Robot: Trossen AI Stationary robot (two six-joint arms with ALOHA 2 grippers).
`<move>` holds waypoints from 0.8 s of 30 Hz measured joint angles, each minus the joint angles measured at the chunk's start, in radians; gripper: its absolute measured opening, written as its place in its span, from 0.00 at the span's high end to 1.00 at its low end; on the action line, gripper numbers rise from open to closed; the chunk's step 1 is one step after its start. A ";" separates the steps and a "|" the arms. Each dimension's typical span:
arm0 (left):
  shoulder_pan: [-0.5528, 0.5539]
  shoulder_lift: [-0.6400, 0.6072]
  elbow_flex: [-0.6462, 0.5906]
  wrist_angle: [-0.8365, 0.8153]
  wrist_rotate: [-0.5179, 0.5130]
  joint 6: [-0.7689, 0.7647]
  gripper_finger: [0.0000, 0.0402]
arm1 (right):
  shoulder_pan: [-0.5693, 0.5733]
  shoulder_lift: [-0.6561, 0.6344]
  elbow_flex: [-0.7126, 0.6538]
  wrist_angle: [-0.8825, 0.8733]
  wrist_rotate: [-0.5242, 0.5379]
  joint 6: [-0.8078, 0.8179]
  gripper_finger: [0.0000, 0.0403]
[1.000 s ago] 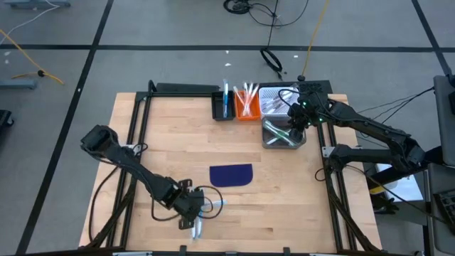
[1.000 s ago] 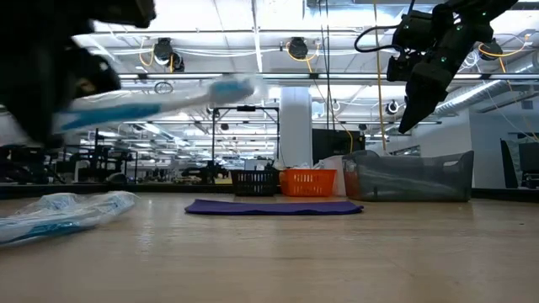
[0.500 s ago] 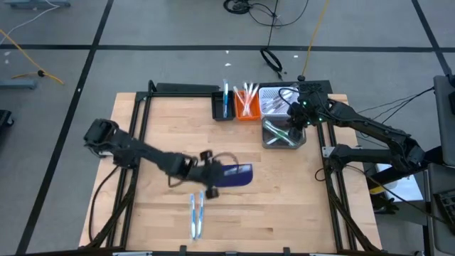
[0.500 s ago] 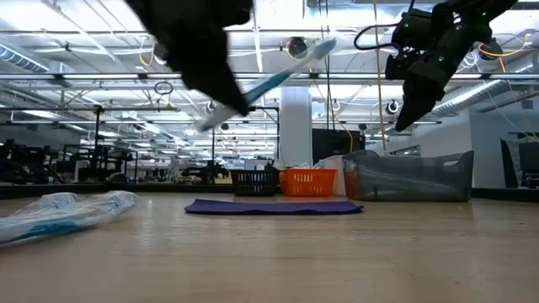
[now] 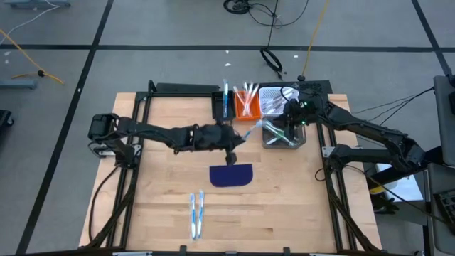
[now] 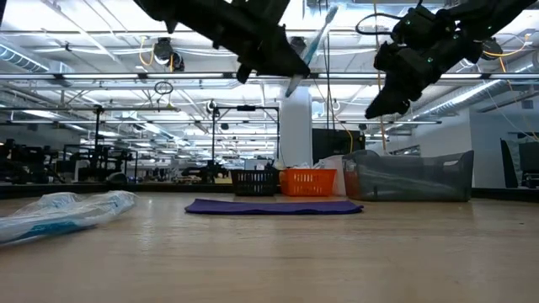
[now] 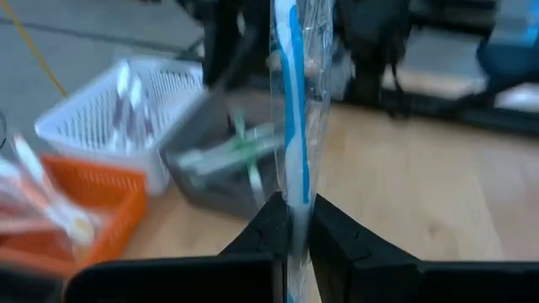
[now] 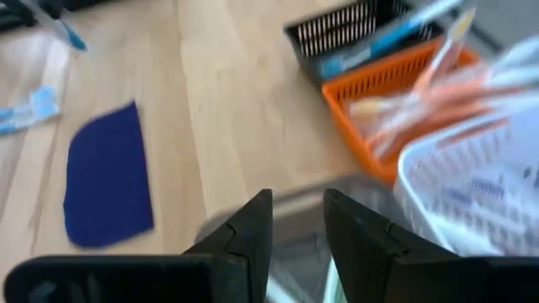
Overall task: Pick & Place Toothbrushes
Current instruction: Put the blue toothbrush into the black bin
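My left gripper (image 5: 233,140) hangs in the air near the bins, over the table's middle, shut on a light blue toothbrush in a clear wrapper (image 5: 249,130). That toothbrush juts up and away from the gripper (image 6: 278,63) in the low view. Two more wrapped toothbrushes (image 5: 197,215) lie flat side by side by the near edge. My right gripper (image 5: 291,119) hovers open above the grey bin (image 5: 283,136), which holds green toothbrushes. The black bin (image 5: 224,105) holds blue ones, the orange bin (image 5: 247,104) orange-pink ones, the white basket (image 5: 271,99) white ones. My left gripper pinches the wrapped blue toothbrush near one end (image 7: 294,200) between its two fingers. The toothbrush runs on forward past the fingertips, roughly along the fingers. It is lifted clear of the table and slants upward toward the grey bin, its free end (image 6: 328,13) high.
A dark blue mat (image 5: 232,174) lies flat on the table's middle, just nearer than my left gripper. The bins stand in a row along the far edge, the grey one in front of the white basket. Bare wood (image 5: 156,178) lies left of the mat.
My left gripper has carried the blue toothbrush from the near edge, beside the two lying ones, up and toward the table's far right, past the mat to the bins. The toothbrush has tipped from nearly level to steeply slanted. My right gripper has shifted slightly left above the grey bin.
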 joint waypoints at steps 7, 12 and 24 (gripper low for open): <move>0.077 0.009 0.001 0.210 0.075 0.013 0.97 | 0.038 0.000 -0.010 0.171 -0.001 0.025 0.75; 0.107 0.038 0.001 0.307 0.088 0.013 0.94 | 0.081 0.000 -0.010 0.295 -0.002 0.067 0.75; 0.144 0.103 0.001 0.375 0.088 -0.011 0.96 | 0.181 0.000 -0.010 0.509 -0.023 0.138 0.75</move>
